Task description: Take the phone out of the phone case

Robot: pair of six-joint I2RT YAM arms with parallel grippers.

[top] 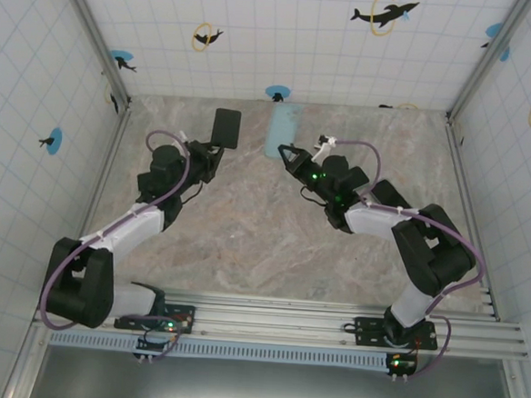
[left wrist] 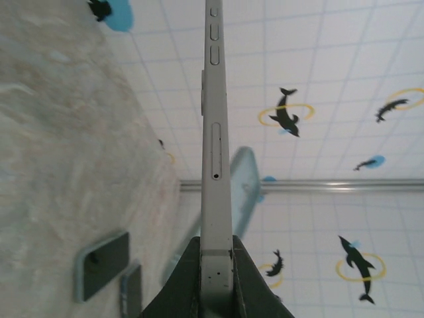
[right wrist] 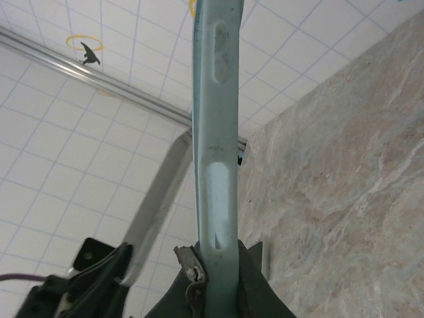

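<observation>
Two grippers are each holding one part, raised near the back of the table. The left gripper is pinching the bare phone by its end. The right gripper is pinching the empty blue case, beside the phone and clear of it.

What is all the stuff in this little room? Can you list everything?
phone: one, dark face with a silver edge, held at the table's far left
phone case: one, light blue, held at the far middle, apart from the phone
table: one, beige marble pattern, under both arms
walls: three, white tiles, around the table
dolphin stickers: several, black on blue or yellow rings, on the walls
left gripper: one, black, shut on the phone
right gripper: one, black, shut on the phone case
</observation>
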